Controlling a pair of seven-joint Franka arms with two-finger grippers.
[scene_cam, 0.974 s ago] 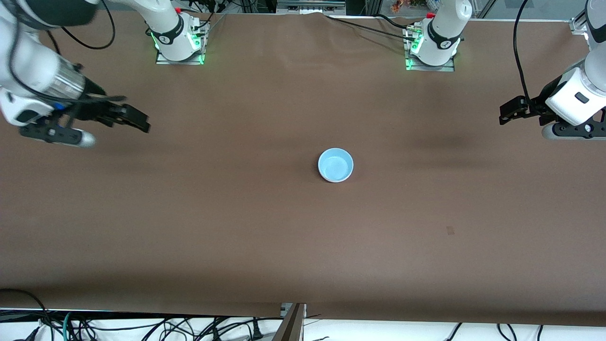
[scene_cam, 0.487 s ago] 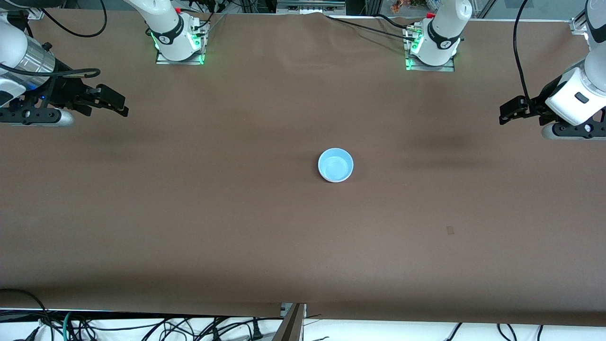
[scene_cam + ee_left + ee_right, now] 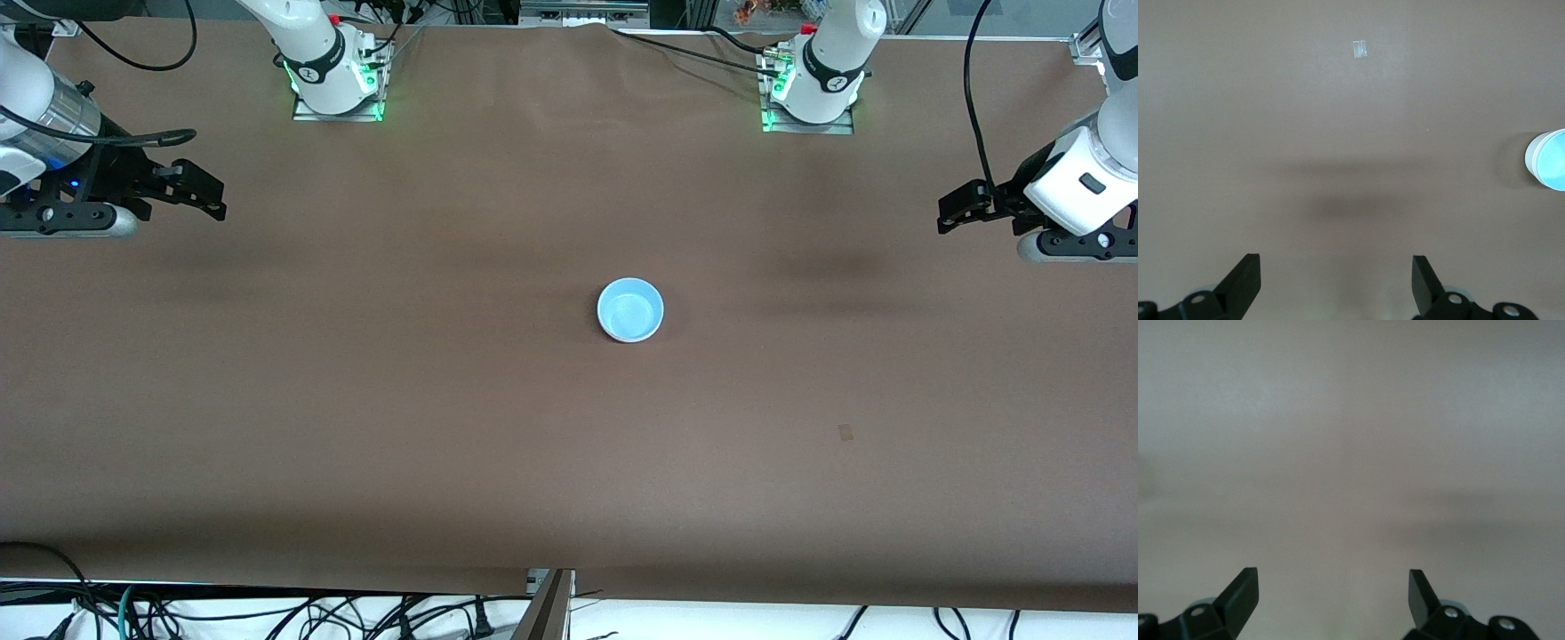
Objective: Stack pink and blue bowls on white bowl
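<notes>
Blue bowl (image 3: 630, 309) sits mid-desk on top of the stack; pink and white bowls are hidden beneath, so I can't confirm nesting. Left tool (image 3: 953, 213) and right tool (image 3: 206, 189) hover released over the desk ends. Risk: a return sweep clips the stack.

A brown-covered table (image 3: 356, 400) carries a stack of bowls (image 3: 630, 309), its light blue top showing, near mid-table; a small pale tape patch (image 3: 845, 432) lies nearer the camera.
</notes>
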